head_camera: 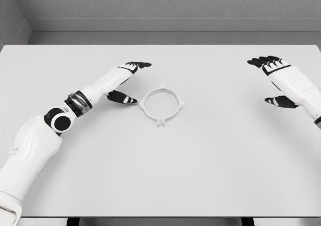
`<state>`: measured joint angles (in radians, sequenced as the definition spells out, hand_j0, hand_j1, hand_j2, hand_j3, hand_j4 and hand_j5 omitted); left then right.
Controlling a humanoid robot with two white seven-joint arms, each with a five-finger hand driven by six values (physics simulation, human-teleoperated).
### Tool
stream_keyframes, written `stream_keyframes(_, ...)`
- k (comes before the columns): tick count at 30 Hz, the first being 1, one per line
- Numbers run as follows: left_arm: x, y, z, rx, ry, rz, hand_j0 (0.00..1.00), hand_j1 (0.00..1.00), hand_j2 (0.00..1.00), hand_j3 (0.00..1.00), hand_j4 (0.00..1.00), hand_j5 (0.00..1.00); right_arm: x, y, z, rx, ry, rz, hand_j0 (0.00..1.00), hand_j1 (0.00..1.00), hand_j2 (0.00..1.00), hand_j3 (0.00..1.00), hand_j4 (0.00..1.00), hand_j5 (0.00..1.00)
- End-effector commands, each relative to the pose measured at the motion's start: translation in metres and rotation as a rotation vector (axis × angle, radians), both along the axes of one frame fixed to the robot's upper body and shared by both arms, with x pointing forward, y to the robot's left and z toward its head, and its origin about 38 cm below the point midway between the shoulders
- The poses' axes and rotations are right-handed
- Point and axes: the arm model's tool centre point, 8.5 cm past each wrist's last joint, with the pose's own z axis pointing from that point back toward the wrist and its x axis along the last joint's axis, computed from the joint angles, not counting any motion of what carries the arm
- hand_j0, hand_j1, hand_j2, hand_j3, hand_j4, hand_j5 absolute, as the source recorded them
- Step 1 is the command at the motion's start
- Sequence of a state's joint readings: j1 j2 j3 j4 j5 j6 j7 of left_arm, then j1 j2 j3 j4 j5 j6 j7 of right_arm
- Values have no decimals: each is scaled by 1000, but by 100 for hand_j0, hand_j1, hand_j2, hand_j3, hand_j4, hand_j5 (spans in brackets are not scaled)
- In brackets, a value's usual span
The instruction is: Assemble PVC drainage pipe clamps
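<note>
A white ring-shaped pipe clamp (161,104) with small tabs on its rim lies flat near the middle of the white table (200,176). My left hand (128,81) hovers just left of the ring, fingers spread and thumb pointing toward it, holding nothing. A narrow gap separates the thumb from the ring's rim. My right hand (274,80) hangs open at the far right, well away from the ring, also holding nothing.
The table's back edge faces a grey wall (165,5). Its front edge runs along the bottom of the view. Nothing else lies on the tabletop.
</note>
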<state>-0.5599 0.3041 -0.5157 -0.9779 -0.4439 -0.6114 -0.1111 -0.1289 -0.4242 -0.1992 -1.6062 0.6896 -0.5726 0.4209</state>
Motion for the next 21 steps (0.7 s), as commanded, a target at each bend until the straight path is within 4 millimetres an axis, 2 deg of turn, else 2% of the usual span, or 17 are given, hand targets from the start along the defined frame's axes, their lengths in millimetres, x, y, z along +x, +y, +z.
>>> stream_keyframes(1, 0, 0, 0, -5, 0, 1, 100, 100, 100, 100, 100, 100, 0, 0, 1, 6, -3, 2, 100, 100, 100, 100, 100, 100)
stream_keyframes(21, -7, -9, -4, -12, 4, -19, 100, 100, 100, 100, 100, 100, 0, 1, 1, 14, -3, 4, 100, 100, 100, 100, 100, 100)
